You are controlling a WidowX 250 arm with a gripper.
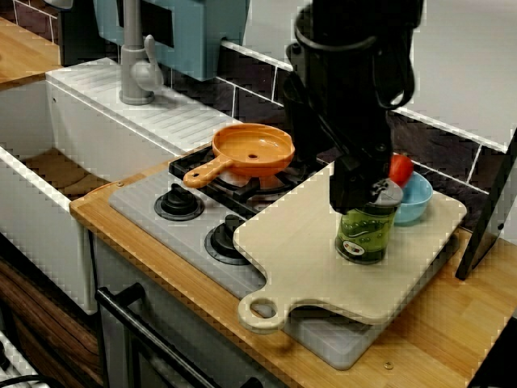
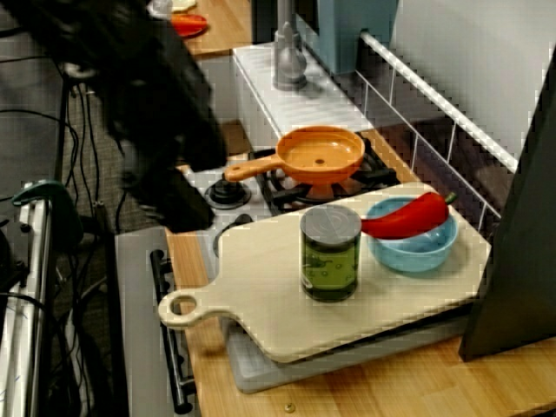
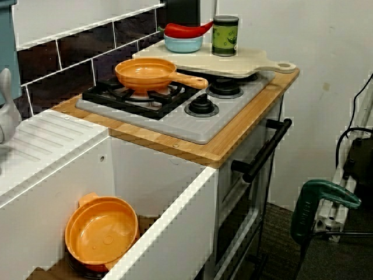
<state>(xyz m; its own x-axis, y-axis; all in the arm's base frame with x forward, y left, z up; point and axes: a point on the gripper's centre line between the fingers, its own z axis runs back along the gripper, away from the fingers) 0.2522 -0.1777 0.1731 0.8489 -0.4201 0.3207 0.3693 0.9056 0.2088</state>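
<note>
The can [image 1: 367, 233] stands upright on the pale cutting board [image 1: 307, 267]. It has a grey lid and a dark green label with lighter green swirls, and the writing is too small to read. Seen from the front, it sits just below the claw [image 1: 357, 202], while the view towards the sink shows them apart. The claw is dark and blurred, so I cannot tell its opening. Past the can, a blue bowl [image 1: 418, 202] holds a red pepper [image 1: 401, 168].

Wooden counter [image 1: 452, 323] with grey hob [image 1: 136, 204], pale cutting board [image 1: 299, 242] over its end.
</note>
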